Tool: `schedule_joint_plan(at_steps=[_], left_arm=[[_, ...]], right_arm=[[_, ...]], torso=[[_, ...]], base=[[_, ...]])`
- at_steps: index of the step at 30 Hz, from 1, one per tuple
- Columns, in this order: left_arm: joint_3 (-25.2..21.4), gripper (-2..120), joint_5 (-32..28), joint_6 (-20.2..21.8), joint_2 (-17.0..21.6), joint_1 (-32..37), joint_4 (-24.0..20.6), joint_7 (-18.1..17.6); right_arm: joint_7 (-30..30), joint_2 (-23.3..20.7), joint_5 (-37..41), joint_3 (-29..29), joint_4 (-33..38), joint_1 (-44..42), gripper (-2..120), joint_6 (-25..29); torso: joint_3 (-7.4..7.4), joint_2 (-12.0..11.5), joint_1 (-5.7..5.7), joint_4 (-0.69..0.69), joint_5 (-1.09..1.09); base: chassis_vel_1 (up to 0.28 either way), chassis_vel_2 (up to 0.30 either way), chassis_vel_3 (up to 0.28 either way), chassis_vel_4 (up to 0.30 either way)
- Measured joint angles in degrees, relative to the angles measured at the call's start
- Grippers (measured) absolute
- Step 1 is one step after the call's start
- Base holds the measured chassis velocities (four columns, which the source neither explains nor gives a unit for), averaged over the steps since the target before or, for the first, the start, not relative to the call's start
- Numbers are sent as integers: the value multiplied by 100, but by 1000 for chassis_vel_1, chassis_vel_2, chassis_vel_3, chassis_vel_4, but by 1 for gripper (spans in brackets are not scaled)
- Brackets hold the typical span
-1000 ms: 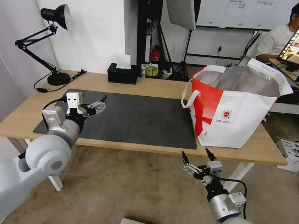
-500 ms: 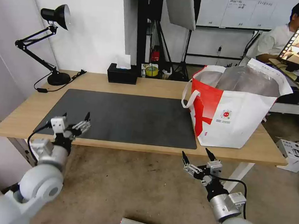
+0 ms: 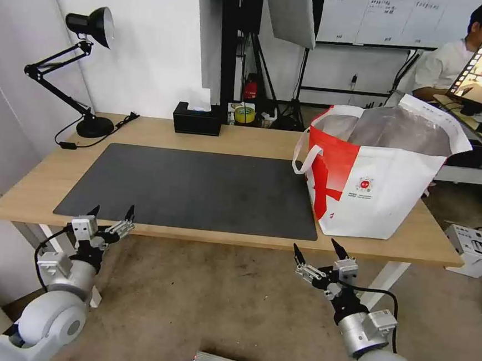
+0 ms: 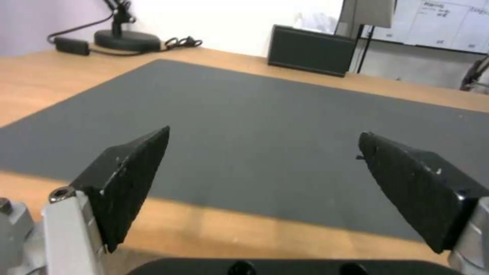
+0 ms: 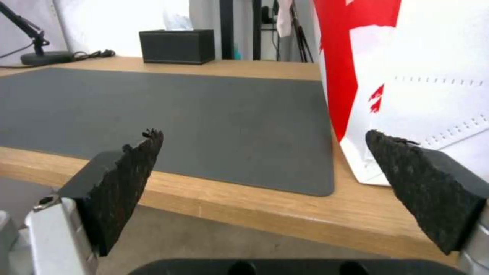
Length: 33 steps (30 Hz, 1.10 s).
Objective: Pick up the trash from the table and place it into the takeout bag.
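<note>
Both arms: silver-grey rounded shells, black cables looped at wrists. left gripper point(image 3: 111, 215) and right gripper point(image 3: 317, 249): pointed black textured fingers on silver mounts, small screws showing.

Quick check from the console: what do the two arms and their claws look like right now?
Both arms are rounded silver-grey shells with boxy silver wrist blocks and looping black cables. The left claw and right claw each carry two black, pointed, wedge-shaped fingers with rough-textured pads on silver mounts.

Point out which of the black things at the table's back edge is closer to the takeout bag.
The black tissue box, with white tissue sticking up, stands nearer the takeout bag; the black desk lamp sits farther off, at the table's left end.
</note>
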Motion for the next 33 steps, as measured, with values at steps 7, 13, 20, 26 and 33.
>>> schedule_joint_plan(at_steps=[7,13,20,26,33], left_arm=[[-192,100,127,-137,-79,271,6,0],[-266,100,343,-248,-72,343,57,75],[-317,100,480,-295,-26,378,98,114],[-411,100,598,-307,22,459,96,136],[-418,100,621,-307,21,468,91,141]], right_arm=[[0,0,0,0,0,0,100,0],[0,0,0,0,0,0,100,0],[0,0,0,0,0,0,100,0],[0,0,0,0,0,0,100,0],[0,0,0,0,0,0,100,0]], torso=[[0,0,0,0,0],[0,0,0,0,0],[0,0,0,0,0],[0,0,0,0,0],[0,0,0,0,0]], base=[[0,0,0,0],[0,0,0,0],[0,0,0,0],[0,0,0,0],[0,0,0,0]])
